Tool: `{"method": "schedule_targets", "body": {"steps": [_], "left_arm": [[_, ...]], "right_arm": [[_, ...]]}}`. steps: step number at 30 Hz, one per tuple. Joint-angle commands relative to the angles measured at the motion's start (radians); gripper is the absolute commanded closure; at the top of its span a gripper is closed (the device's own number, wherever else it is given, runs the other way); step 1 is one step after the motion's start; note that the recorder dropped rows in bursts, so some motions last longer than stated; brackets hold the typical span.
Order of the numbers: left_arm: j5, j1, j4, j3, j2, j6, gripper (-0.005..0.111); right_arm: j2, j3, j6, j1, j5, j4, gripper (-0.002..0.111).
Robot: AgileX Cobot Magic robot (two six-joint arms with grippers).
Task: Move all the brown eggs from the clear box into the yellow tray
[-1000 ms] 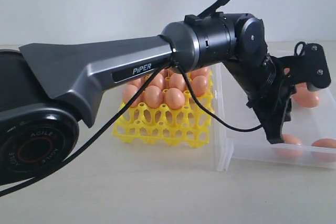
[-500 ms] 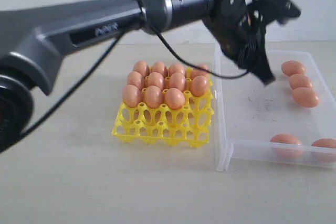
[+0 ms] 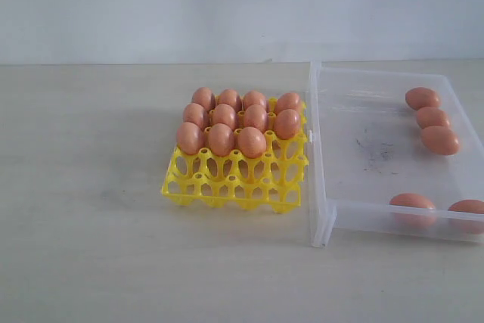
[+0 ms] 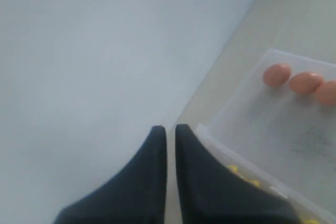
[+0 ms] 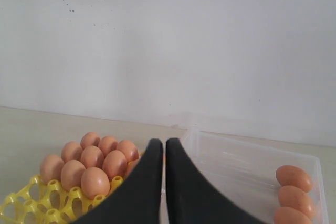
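Observation:
Several brown eggs (image 3: 221,138) fill the back rows of the yellow tray (image 3: 227,188); its front cups stand empty. Right of it lies the clear box (image 3: 321,217), with several brown eggs (image 3: 439,140) along its right side and front edge. Neither arm shows in the exterior view. My left gripper (image 4: 170,128) is shut on nothing, high up, with the box (image 4: 252,124) and its eggs (image 4: 276,74) beyond it. My right gripper (image 5: 164,142) is shut and empty too, raised and pointing level toward the seam between the tray (image 5: 31,203) and the box (image 5: 236,166).
Tray and box rest on a pale table (image 3: 91,247) in front of a white wall (image 3: 227,5). Dark smudges (image 3: 376,149) mark the box floor. The box's left wall stands close to the tray's right edge.
The left arm, which reached across the front of the exterior view over the box, has lifted up and away and is now out of that view. The eggs have not moved.

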Motion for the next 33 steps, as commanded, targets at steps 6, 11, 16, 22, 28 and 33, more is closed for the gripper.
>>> {"method": "schedule_targets", "body": {"steps": [6,11,16,22,28,33], "left_arm": [[-0.306,0.155,0.549,0.732,-0.747,-0.655,0.103],[-0.434,0.201,0.898,0.999,-1.182,-1.075,0.103],[-0.211,0.201,0.939,1.201,-1.555,-1.167,0.103],[-0.195,0.199,0.762,1.289,-1.642,-1.107,0.103],[-0.328,0.195,0.163,1.337,-1.567,-0.675,0.103],[-0.254,0.195,-0.314,1.435,-1.558,-0.283,0.103]], "right_arm": [[-0.003,0.005,-0.001,0.000,0.002,0.002,0.108],[-0.003,0.005,-0.001,0.000,0.002,0.002,0.108],[-0.003,0.005,-0.001,0.000,0.002,0.002,0.108],[-0.009,0.005,-0.001,0.000,0.005,0.002,0.108],[-0.011,0.005,-0.001,0.000,0.002,0.002,0.108],[-0.011,0.005,-0.001,0.000,0.002,0.002,0.108]]}}
